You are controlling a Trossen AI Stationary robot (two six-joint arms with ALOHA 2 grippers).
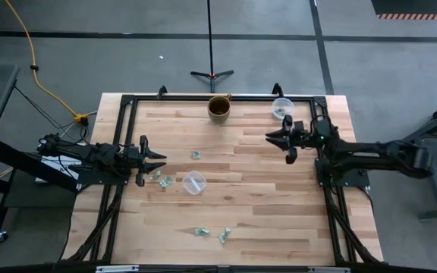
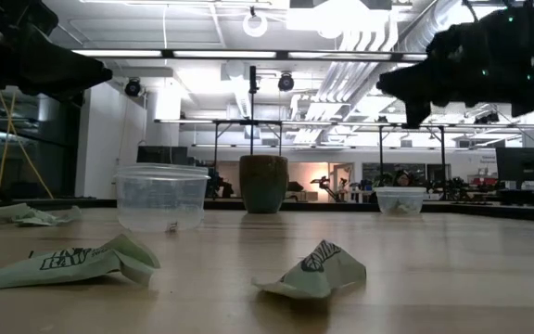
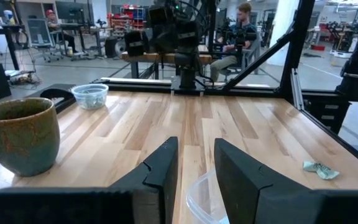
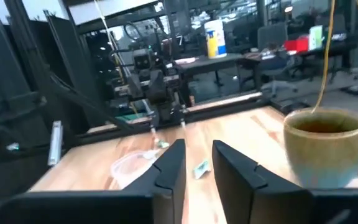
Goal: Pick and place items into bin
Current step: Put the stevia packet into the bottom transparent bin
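Small crumpled green-and-white wrappers lie flat on the wooden table: one near the middle point(image 1: 196, 155), a few by my left gripper point(image 1: 161, 180), and two near the front edge point(image 1: 201, 231) point(image 1: 224, 235), which also show in the low view point(image 2: 72, 263) point(image 2: 315, 271). My left gripper point(image 1: 158, 161) is open and empty, above the table's left side, just left of a clear cup point(image 1: 194, 183). My right gripper point(image 1: 273, 137) is open and empty, above the table's far right. Its wrist view shows wrappers ahead of it.
A green-brown mug point(image 1: 219, 108) stands at the far edge. A second clear cup point(image 1: 282, 108) with green pieces inside stands at the far right. A black frame point(image 1: 124, 121) runs round the table. People sit at desks beyond the table point(image 3: 241, 25).
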